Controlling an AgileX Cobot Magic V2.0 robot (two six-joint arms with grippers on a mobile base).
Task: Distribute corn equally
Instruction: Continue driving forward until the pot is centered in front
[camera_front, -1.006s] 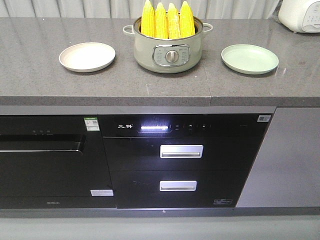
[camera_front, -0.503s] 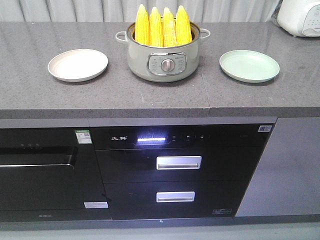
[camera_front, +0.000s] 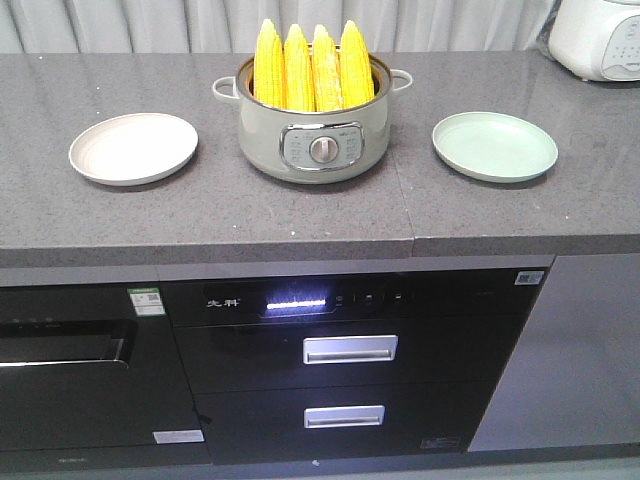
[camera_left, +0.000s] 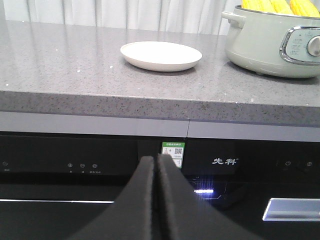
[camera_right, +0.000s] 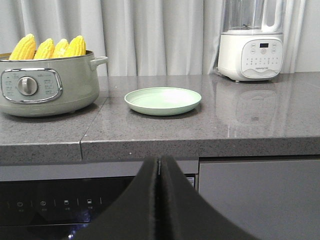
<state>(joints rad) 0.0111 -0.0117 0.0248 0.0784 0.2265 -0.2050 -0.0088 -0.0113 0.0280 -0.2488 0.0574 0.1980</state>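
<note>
Yellow corn (camera_front: 310, 65) stands upright in the pale green pot (camera_front: 312, 145), at least four cobs packed side by side, tips up and well above the rim. The pot sits mid-table, set back from the front edge of the grey stone table (camera_front: 250, 215), dial facing forward. To its left lies a cream plate (camera_front: 133, 148), to its right a green plate (camera_front: 494, 146), each well apart from the pot with open stone in between. A seam crosses the table just right of the pot and left of the green plate, running down to the front edge. Both plates lie back from that edge, with a strip of free surface before them. A white appliance (camera_front: 598, 38) stands at the far right back corner, apart from the green plate. Now the left hand (camera_left: 156, 160): low, in front of the dark cabinet fronts below the table's edge, its two black fingers (camera_left: 137, 200) pressed flat together, gripping nothing; cream plate up ahead, pot off to the right. The right hand (camera_right: 159, 162) hangs likewise beneath the edge, closed tight on nothing, green plate straight ahead above it and the pot to its left. Under the table, two dark drawers (camera_front: 250, 355) with silver handles (camera_front: 350, 348) sit below a lit display strip (camera_front: 297, 302).
</note>
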